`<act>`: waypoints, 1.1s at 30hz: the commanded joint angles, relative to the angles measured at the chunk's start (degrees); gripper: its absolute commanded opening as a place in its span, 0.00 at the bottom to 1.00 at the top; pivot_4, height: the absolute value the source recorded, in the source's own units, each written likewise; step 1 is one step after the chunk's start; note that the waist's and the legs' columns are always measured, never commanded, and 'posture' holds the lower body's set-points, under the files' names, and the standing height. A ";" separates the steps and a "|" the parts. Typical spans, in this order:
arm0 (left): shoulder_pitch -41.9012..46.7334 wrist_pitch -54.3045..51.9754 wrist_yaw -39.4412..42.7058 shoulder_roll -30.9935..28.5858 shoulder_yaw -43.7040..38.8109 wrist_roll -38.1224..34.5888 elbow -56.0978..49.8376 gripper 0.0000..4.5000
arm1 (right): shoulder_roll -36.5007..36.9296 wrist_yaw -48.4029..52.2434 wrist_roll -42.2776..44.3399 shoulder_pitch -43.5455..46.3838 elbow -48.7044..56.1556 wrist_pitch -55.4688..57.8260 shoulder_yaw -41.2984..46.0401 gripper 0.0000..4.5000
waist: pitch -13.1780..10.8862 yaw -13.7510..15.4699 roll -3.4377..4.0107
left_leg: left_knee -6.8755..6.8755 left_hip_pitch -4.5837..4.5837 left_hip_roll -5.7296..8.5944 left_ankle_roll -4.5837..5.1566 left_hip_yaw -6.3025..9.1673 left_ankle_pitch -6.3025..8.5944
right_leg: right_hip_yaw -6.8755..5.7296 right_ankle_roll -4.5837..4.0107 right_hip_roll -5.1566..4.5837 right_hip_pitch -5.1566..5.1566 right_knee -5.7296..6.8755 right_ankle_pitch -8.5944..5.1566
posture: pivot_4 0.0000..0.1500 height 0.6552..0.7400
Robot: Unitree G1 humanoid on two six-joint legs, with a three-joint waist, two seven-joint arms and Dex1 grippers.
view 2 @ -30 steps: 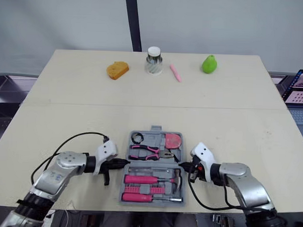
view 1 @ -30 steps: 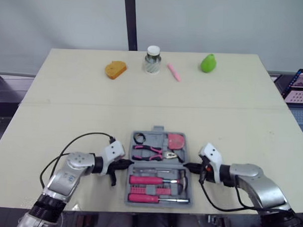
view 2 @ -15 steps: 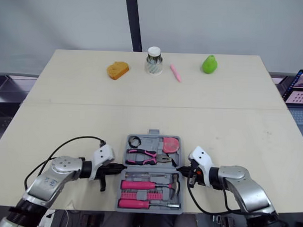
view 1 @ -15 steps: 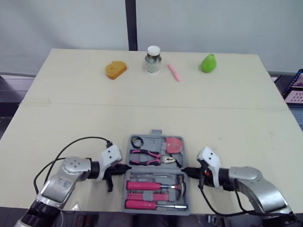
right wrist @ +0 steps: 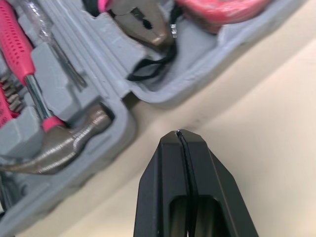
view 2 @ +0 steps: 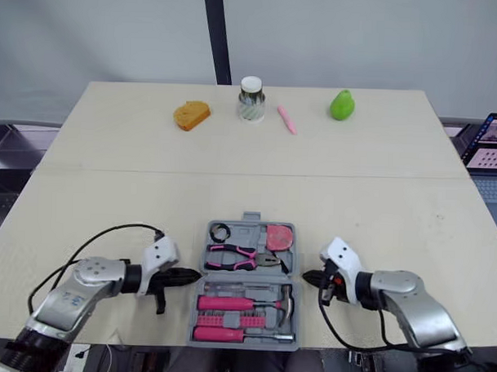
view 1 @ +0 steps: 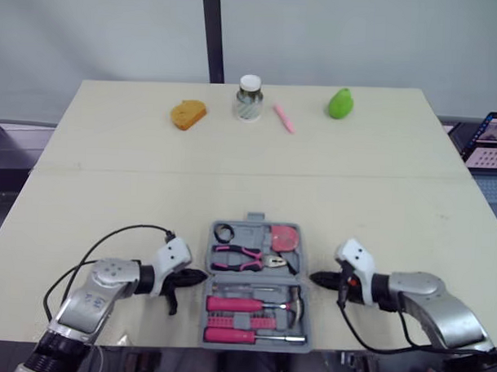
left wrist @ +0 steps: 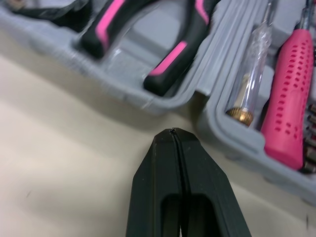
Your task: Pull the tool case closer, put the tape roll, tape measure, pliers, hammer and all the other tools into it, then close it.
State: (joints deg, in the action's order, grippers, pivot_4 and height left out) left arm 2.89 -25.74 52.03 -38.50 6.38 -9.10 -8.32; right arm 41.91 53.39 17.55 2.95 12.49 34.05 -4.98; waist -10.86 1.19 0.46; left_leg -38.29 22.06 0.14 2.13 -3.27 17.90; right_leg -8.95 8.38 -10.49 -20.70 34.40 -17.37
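Newly off case [view 1: 255, 220], left gripper [view 1: 200, 276], right gripper [view 1: 314, 277]

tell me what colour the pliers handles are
The pliers have pink and black handles, clearest in the left wrist view.

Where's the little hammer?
In the eye views, the pink-handled steel hammer lies in the near half of the open grey plastic tool case, its head toward the right hand.
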 commanded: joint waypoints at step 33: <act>-7.04 -0.84 5.48 -6.76 10.01 -2.90 -7.85 0.00 | -15.83 -3.53 18.56 26.25 -23.08 33.78 8.41 0.99 | 0.01 -0.73 0.09 | 0.08 0.05 0.00 -0.03 -0.04 -0.05 | 0.02 -0.05 0.03 -0.10 0.02 0.01 | 1.00 1.00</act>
State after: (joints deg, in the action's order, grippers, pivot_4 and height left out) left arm -2.87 -26.12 57.64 -43.95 14.80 -14.52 -19.05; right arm 26.49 49.07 34.09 28.66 -11.86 67.69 2.84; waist -10.85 0.47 0.55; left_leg -38.20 22.11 0.14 2.10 -3.31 17.85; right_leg -8.92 8.33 -10.46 -20.81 34.42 -17.37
